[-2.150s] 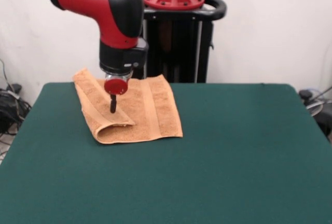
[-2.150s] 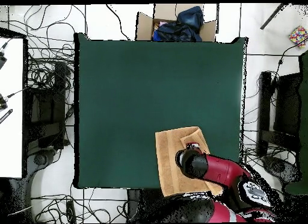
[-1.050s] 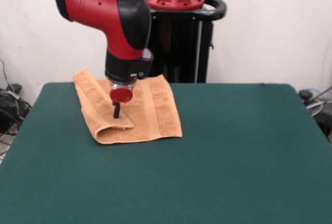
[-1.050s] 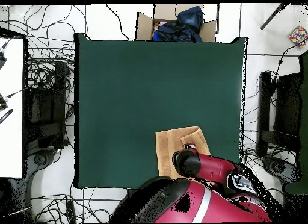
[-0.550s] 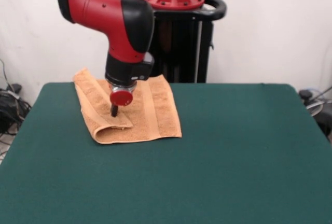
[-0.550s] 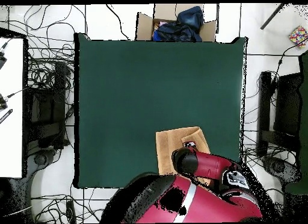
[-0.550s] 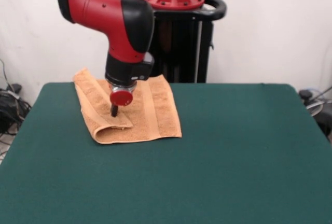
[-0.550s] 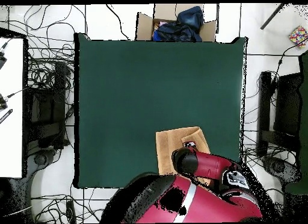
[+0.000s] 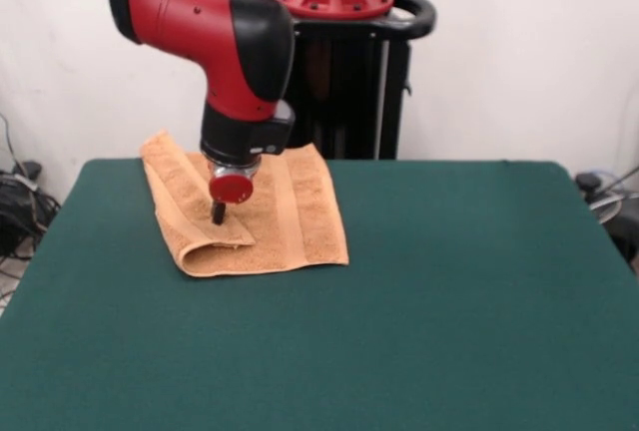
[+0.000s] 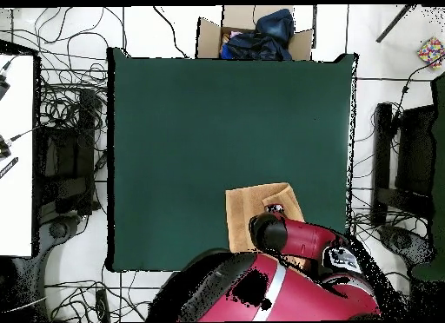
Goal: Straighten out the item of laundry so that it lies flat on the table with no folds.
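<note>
Gripper [image 9: 218, 214]: dark tip pointing straight down below a red disc, its end on or just above the towel's folded flap; cannot tell whether it is released or clenched, and the overhead view hides it under the arm.
Arm [image 9: 235, 42]: red and black, coming down from above and bent at a black elbow; in the overhead view it covers the towel's half nearest the picture's bottom.
Towel [image 9: 300, 214]: orange-tan terry cloth, lying at the far left part of the table in the front view, near the far edge; in the overhead view it sits at the lower right of the green top [image 10: 252, 207].
Fold: the towel's left part is doubled over on itself, with a rounded fold at its near left corner and a flap lying across the lower layer; not flat.
Band stripe: one smoother woven stripe runs from far to near along the right part of the towel.
Table [image 9: 419, 311]: dark green top, far bigger than the towel.
Surroundings: cardboard box [image 10: 254, 31] with dark cloth inside, past the table's edge opposite the robot; cables on the floor around.
</note>
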